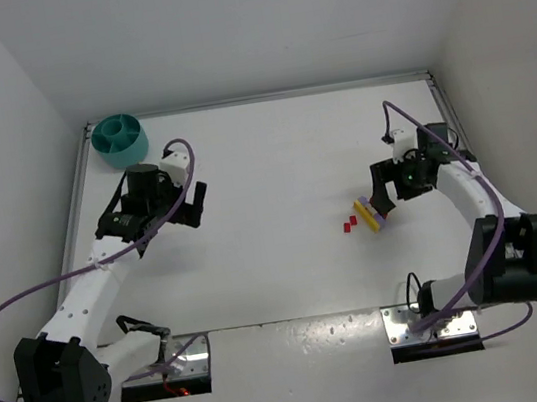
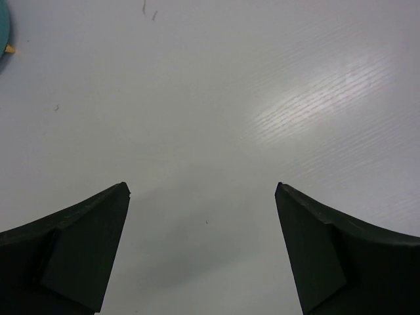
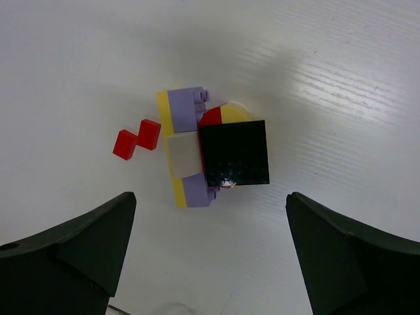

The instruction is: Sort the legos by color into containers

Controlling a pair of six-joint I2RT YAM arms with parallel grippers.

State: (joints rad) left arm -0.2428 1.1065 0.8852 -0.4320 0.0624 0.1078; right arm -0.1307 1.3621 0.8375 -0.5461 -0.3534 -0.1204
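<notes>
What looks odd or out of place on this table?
Most bricks aren't loose: purple, yellow and red pieces sit stacked in one clump with a black square tile on top. Only two red bricks lie apart beside it. Nothing looks spilled.

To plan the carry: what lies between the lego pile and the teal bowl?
Only the left gripper, near the bowl; otherwise bare table, in the top view.

White arms (image 1: pixel 87 287), black joints (image 1: pixel 63 378), looping purple cables (image 1: pixel 20 296), dark wedge-shaped pincer fingers (image 2: pixel 72 249).
</notes>
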